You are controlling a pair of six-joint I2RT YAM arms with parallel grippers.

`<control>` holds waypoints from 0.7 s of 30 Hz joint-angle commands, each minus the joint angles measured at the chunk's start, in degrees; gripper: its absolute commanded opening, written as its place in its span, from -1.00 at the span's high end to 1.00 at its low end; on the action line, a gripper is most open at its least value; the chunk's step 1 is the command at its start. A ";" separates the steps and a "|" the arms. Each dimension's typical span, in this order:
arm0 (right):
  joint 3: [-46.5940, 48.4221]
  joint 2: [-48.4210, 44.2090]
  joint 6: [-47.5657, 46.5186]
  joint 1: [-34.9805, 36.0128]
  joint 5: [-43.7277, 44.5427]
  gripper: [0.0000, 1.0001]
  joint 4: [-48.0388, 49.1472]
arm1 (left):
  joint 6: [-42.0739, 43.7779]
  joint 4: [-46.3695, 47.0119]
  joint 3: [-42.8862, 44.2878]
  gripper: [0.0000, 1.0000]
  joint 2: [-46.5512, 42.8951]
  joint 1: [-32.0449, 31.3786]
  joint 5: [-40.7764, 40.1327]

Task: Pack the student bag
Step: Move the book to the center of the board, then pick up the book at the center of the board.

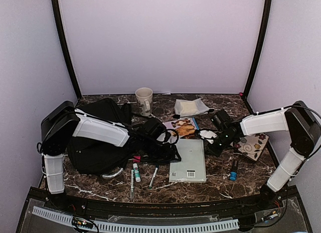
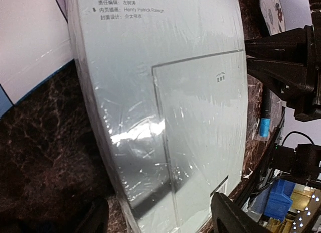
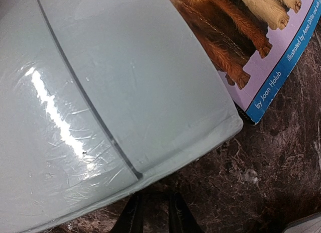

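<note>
The student bag [image 1: 98,140] is the large black soft bag lying at the left of the table, partly under my left arm. A pale grey-green shrink-wrapped book [image 1: 189,160] lies flat right of it. My left gripper [image 2: 160,220] is open wide, one finger on each side of the book [image 2: 165,92] at its left edge, not touching it. My right gripper [image 3: 155,215] is almost shut, a narrow slit between its fingers with nothing in it. It sits low at the edge of the book [image 3: 115,87], near a corner. From above, that gripper [image 1: 219,141] is at the book's far right.
A dog picture book [image 1: 183,125] lies behind the grey-green book. A mug [image 1: 144,100] and a grey-white pouch [image 1: 190,107] stand at the back. Markers and pens [image 1: 136,171] lie near the front, a blue marker [image 1: 233,169] and a floral notebook [image 1: 253,145] at the right.
</note>
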 commanded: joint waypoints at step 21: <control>-1.51 2.14 -0.61 0.04 -1.86 0.61 -1.68 | -14.75 33.50 -3.90 -0.20 4.94 2.20 15.43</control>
